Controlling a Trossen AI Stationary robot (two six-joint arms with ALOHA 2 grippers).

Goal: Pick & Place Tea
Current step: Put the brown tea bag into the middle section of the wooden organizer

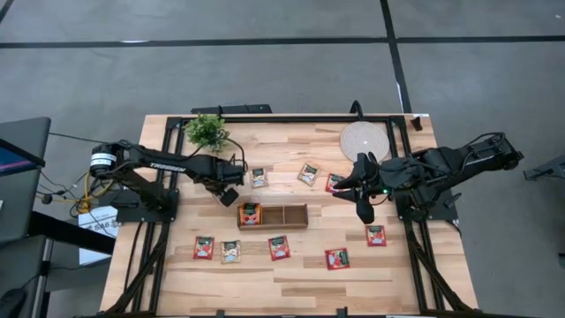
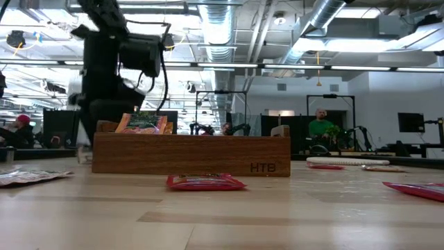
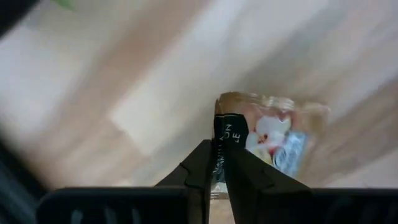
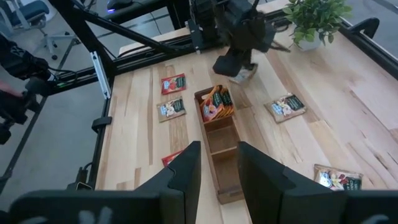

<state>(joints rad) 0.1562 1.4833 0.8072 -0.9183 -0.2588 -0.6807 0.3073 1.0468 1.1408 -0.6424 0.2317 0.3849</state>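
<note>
One sachet pinched, one tray slot begun

One sachet (image 3: 267,134) is clamped edge-on between the left hand's (image 1: 229,196) fingers (image 3: 205,165), which stand almost together on its pale, printed wrapper. Gripping it by a thin edge lets it hang flat under the hand, which probably suits dropping it into a narrow slot. That hand hovers above the counter (image 1: 291,283), just off the left end of the tray (image 1: 273,215) and near the plant (image 1: 207,131).

The tray's left compartment already holds sachets (image 1: 251,214) standing on edge; the middle and right compartments look empty. Filling from one end appears to be the plan.

The right hand (image 1: 365,212) waits over the counter off the tray's right end, its fingers (image 4: 186,171) parted and holding nothing, and looks down the tray's length.

Other sachets lie flat and scattered: a row nearer the front edge, among them red ones (image 1: 204,247), (image 1: 337,258), and several behind the tray (image 1: 259,177). A round mat (image 1: 365,140) lies at the back right.

Writing: "HTB" (image 2: 263,167) is stamped on the tray's side in the low view. Pale lettering runs down the held sachet's edge, too partial to read.
</note>
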